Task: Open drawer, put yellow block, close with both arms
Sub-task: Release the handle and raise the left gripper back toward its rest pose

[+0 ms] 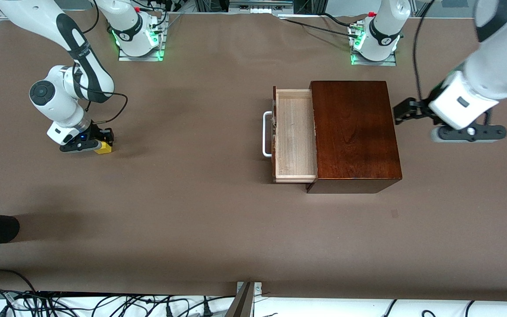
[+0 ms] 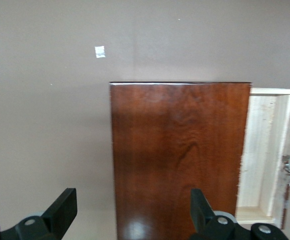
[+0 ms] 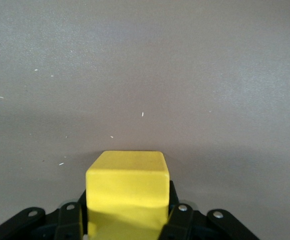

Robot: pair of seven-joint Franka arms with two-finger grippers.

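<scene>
The right gripper [image 1: 102,141] clenches the yellow block [image 1: 103,147] near the worktop's right-arm edge. The drawer [image 1: 294,134] stands pulled out mid-table; the left gripper [image 1: 405,110], fingers spread, hangs just beside the wooden box [image 1: 354,132].

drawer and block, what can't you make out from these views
- Drawer: its back part is hidden under the box top in the front view; the left wrist view's edge cuts off a corner of its front.
- Handle: out of frame in both wrist views.
- Block: its lower part is hidden between the right gripper fingers in the right wrist view.
- Left gripper: only its spread fingertips show in its wrist view.
</scene>
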